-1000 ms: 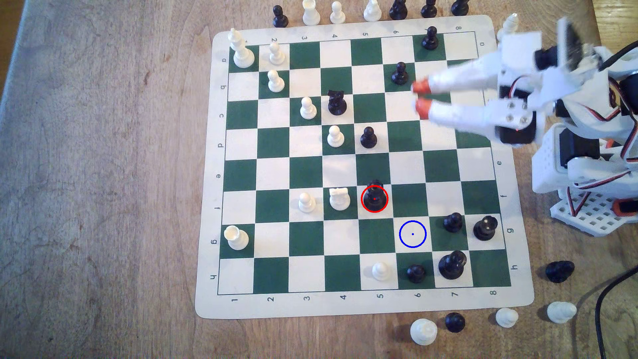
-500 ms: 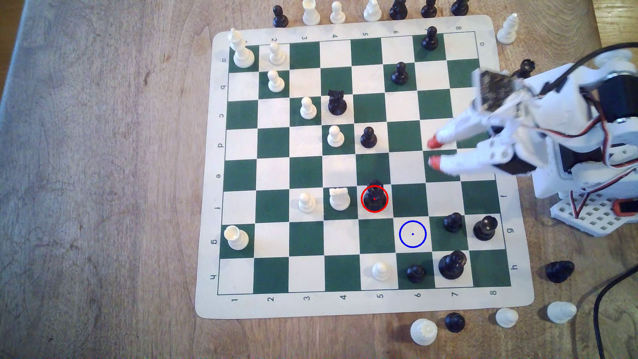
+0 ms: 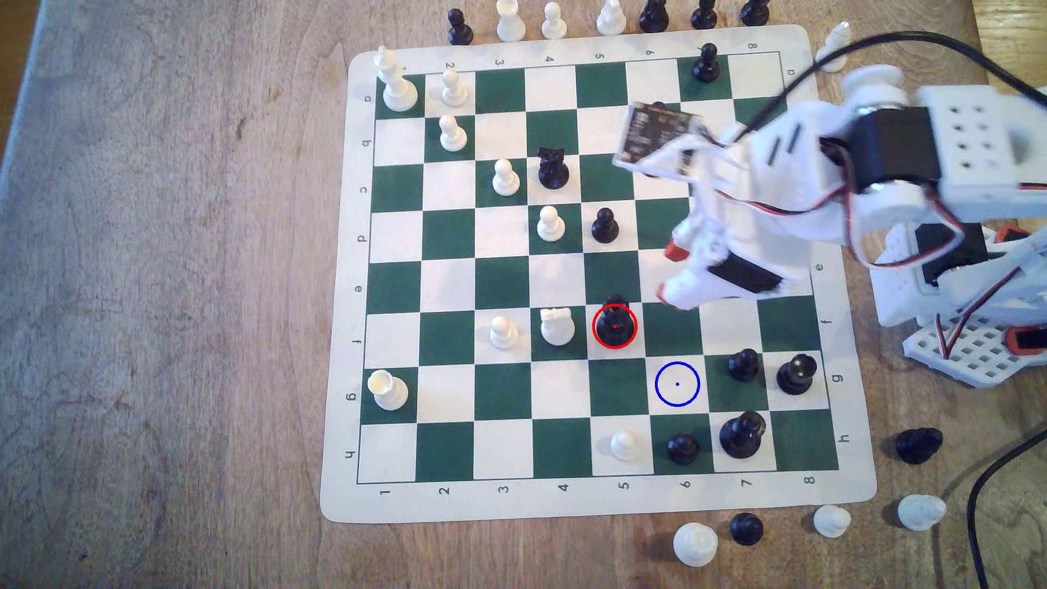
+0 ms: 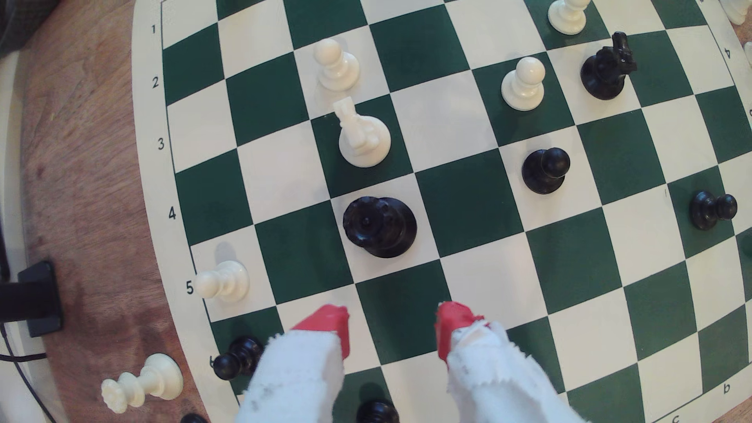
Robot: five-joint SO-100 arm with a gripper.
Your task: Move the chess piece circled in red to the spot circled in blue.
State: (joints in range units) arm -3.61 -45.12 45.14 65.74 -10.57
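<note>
Exterior view: end effector (image 3: 664, 272) agape near black piece (image 3: 614, 325).

Both pics are bright w/ soft, even light. Shadows are small & pale. The arm (image 3: 793, 187) looks smeary in the exterior view; the board (image 3: 396, 504) is sharp. In the wrist view the board's (image 4: 146, 134) lines bend near the edges, like a fish-eye.

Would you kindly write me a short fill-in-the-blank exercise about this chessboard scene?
1. The end effector is ____, gripping nothing.
2. The chess piece circled in red is ____ in colour.
3. The spot circled in blue lies on a ____ square.
4. The white knight stands on a ____ square.

Missing words: open; black; cream-white; green
</note>
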